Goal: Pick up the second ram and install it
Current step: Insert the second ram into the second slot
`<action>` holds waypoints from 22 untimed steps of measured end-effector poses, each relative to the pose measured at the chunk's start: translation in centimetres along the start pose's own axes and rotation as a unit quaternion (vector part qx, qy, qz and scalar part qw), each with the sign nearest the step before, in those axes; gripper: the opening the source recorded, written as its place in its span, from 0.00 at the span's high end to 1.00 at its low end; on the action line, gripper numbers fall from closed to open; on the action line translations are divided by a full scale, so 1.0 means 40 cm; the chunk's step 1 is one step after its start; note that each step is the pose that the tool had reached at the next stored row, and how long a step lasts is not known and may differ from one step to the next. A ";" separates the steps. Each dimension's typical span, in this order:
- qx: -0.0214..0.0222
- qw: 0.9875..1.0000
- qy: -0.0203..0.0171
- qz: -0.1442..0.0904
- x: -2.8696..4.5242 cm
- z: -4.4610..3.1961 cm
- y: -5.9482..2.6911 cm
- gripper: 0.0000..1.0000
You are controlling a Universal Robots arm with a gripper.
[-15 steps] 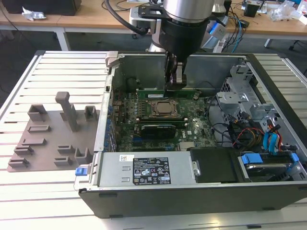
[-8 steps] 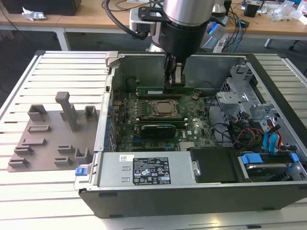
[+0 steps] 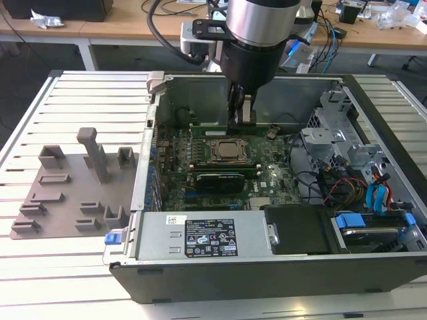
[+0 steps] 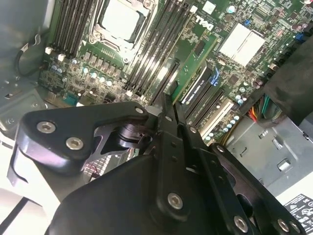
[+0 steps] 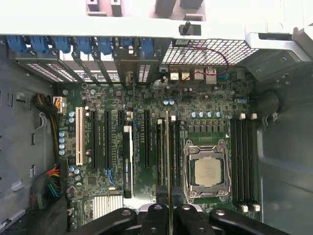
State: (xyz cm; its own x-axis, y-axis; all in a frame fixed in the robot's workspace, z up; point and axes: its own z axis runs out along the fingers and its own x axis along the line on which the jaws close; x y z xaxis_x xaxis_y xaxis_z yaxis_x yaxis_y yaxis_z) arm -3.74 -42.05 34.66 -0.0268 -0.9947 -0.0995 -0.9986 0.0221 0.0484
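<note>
Jaws: those of the black two-finger gripper (image 3: 241, 117) were clenched on the long, narrow green circuit-board stick, the second ram (image 3: 210, 126).
Ram: it was held level on its long edge at the fingertips. In the first wrist view the second ram (image 5: 167, 147) showed edge-on, running out from the gripper (image 5: 169, 209) along the black memory slots.
Seating: whether it sat in a slot or just above one could not be told.
Socket: the square silver-framed processor socket (image 5: 208, 170) lay just beside those slots.
Card: the wide black expansion card (image 5: 127, 161) stood on the slots' other side.
Case: the open dark grey metal computer case (image 3: 200, 93) enclosed all of these.
Fixture: the grey plastic fixture plate (image 3: 67, 193) lay outside the case, at the exterior view's left, well apart.
</note>
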 end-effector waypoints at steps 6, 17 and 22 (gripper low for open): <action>0.000 1.000 0.000 0.000 0.001 0.005 0.000 0.87; 0.000 1.000 0.000 0.000 0.003 0.035 -0.002 0.87; 0.000 1.000 0.000 0.000 0.002 0.050 -0.002 0.87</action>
State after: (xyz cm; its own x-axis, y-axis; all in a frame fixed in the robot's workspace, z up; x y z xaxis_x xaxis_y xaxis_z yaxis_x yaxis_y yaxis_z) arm -3.74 -41.93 32.66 -0.0269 -0.9947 -0.0994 -0.9986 0.0222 0.0484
